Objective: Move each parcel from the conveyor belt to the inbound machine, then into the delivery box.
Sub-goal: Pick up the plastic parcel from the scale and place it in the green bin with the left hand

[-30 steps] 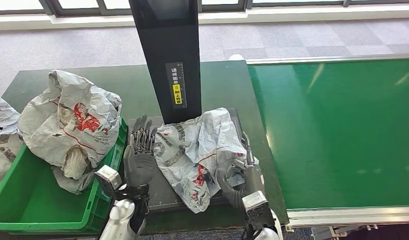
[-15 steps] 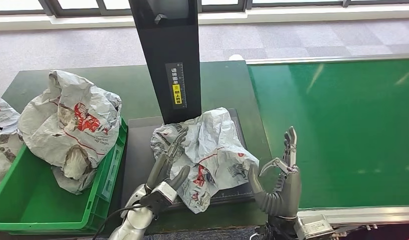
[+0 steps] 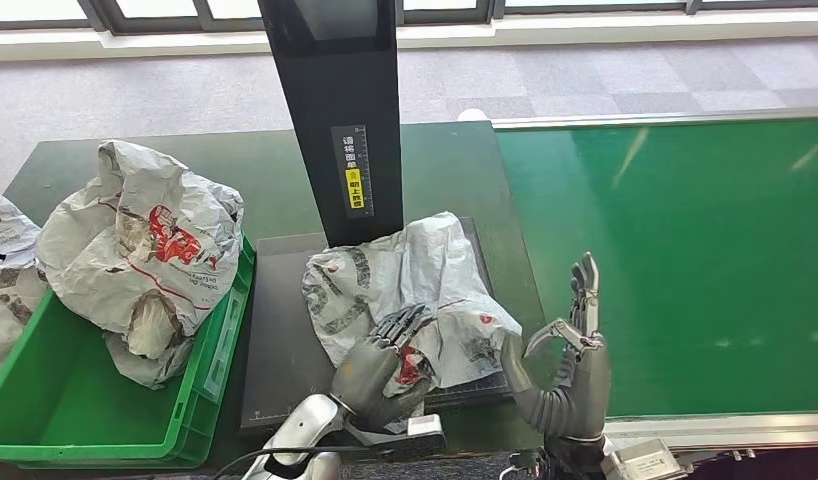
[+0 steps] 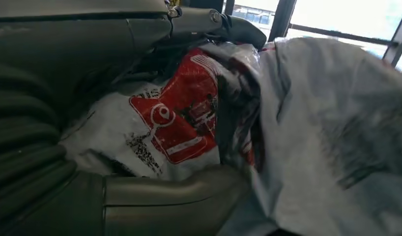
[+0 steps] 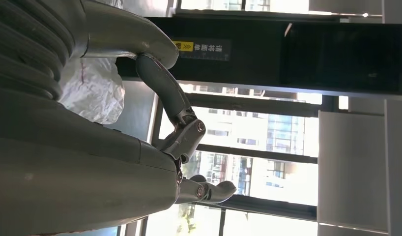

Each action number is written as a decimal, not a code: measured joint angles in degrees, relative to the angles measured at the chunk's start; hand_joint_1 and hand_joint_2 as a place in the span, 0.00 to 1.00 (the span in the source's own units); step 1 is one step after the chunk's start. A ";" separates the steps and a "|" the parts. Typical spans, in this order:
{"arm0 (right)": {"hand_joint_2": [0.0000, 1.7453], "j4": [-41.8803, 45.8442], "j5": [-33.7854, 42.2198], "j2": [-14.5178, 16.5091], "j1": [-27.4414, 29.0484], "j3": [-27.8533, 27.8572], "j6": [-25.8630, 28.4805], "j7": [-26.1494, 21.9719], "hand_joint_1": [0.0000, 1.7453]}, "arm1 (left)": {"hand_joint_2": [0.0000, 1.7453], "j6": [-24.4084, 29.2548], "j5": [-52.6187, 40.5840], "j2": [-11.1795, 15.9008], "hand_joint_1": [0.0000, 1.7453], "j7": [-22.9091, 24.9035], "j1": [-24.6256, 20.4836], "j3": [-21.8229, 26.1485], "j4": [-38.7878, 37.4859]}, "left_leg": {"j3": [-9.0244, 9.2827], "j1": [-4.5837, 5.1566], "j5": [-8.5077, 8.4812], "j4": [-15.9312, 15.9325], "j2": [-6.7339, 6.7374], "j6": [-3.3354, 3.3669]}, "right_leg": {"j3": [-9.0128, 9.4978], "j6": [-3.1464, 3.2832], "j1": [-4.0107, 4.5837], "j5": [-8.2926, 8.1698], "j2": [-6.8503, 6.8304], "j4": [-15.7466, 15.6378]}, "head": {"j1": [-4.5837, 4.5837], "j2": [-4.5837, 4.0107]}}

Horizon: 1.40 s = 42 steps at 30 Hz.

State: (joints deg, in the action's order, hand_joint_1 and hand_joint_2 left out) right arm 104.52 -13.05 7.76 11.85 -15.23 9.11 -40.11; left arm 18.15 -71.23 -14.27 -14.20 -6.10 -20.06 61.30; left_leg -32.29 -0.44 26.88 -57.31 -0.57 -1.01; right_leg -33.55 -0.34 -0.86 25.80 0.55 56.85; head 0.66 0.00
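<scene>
Grey crumpled parcel (image 3: 415, 290) — left hand (image 3: 380, 372) fingers (image 3: 403, 322) apparently resting on near edge.

Bright daylight, sharp from the head, soft at the left wrist.

You get even daylight from the windows (image 3: 235, 12) along the far wall; pale streaks of glare cross the green conveyor belt (image 3: 685, 250), and shadows on the bench (image 3: 455, 170) stay soft. Your left wrist view is dim and blurred, with the parcel (image 4: 307, 128) smeared on one side. Your right wrist view is backlit: bright panes, and the right robot hand (image 5: 91, 147) dark against them.
</scene>
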 joint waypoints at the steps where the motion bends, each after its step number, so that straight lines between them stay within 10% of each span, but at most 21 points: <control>1: 1.00 0.00 0.00 -0.11 -0.04 -0.02 -0.19 0.00 0.00 | 1.00 0.29 -1.64 0.01 0.00 1.14 -0.41 -0.36 -1.69 | 0.00 0.00 0.00 0.00 0.00 0.00 | 0.00 0.00 0.00 0.00 0.00 0.00 | 0.00 0.00; 9: 1.00 0.00 0.24 -0.74 -0.07 -0.03 -0.03 0.00 0.00 | 1.00 2.86 -5.81 -0.32 0.00 3.36 -3.83 -1.27 -11.47 | 0.01 0.00 0.02 0.01 -0.06 0.03 | 0.17 -0.03 0.00 0.04 -0.07 0.00 | 0.00 0.00; 13: 1.00 0.00 0.30 -1.00 -0.07 -0.06 0.05 0.00 0.00 | 1.00 3.26 -5.93 -0.57 0.98 3.40 -4.93 -1.30 -13.50 | -0.06 0.00 0.21 0.01 -0.06 0.11 | 0.56 -0.17 -0.01 0.25 -0.07 -0.05 | 0.00 0.00; 31: 1.00 0.00 1.13 -1.73 0.17 -0.38 0.68 0.00 0.00 | 1.00 12.81 -2.53 -0.04 1.00 0.81 -2.33 -0.39 -8.47 | 0.44 0.00 0.24 0.00 -0.14 0.06 | 0.53 -0.15 -0.01 0.26 -0.07 0.00 | 0.00 0.00; 42: 1.00 0.00 3.11 -1.94 0.15 -0.55 0.52 0.00 0.00 | 1.00 21.19 16.58 0.61 1.00 -14.63 4.29 2.03 7.71 | 0.38 0.00 0.24 0.00 -0.14 0.06 | 0.47 -0.16 -0.01 0.28 -0.06 -0.01 | 0.00 0.00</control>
State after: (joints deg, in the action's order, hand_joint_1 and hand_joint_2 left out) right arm 104.52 -9.93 5.82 12.01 -15.78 9.63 -40.11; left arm 39.34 -54.65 -13.67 -28.83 -1.82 -18.03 69.01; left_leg -31.92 -0.44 27.13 -57.31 -0.71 -0.95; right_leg -33.08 -0.49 -0.87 26.07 0.49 56.85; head 0.66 0.00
